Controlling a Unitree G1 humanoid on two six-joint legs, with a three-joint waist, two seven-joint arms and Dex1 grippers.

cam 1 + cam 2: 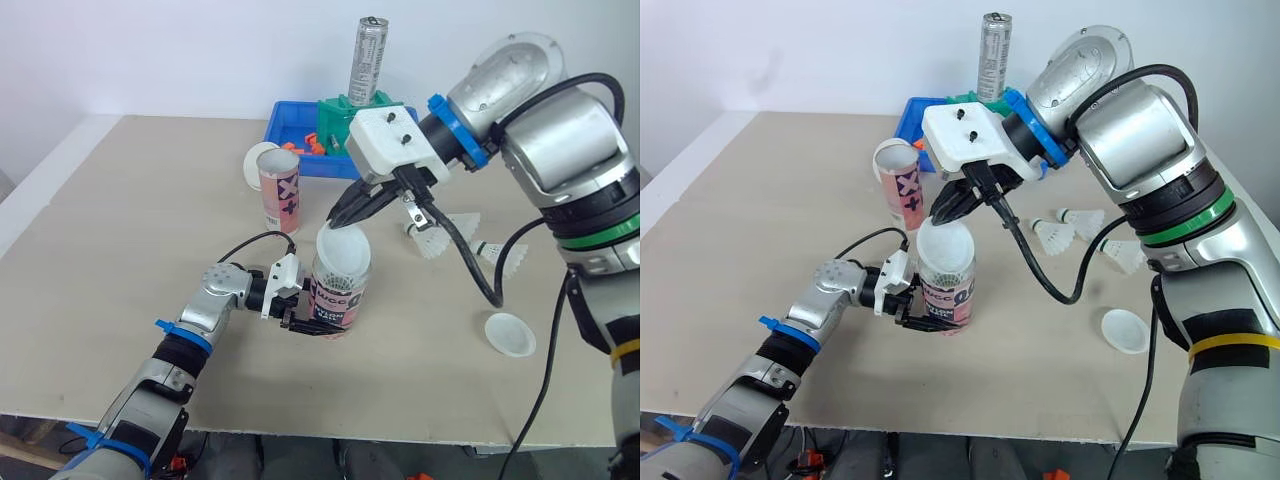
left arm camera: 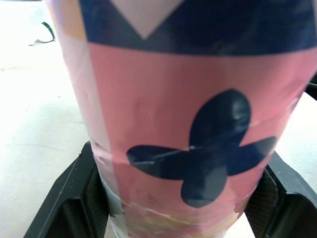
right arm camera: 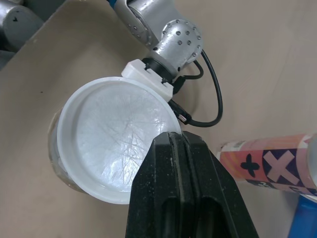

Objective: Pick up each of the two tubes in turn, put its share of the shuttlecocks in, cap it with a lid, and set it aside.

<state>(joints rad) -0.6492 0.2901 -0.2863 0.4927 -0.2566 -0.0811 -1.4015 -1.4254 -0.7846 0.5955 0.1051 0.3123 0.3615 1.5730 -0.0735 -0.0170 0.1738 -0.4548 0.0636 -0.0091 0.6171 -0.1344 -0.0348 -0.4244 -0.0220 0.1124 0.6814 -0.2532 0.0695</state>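
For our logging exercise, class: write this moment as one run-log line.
left gripper: shut on tube, upright | right gripper: shut on lid at tube's mouth | loose on table: three shuttlecocks

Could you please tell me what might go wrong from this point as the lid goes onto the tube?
The right hand pinches the lid by its edge, tilted over the tube, so it could seat crooked or slip free.
The left hand grips the tube low, so a push on top might tip it.
The right arm's cable hangs near the loose shuttlecocks and might sweep them.
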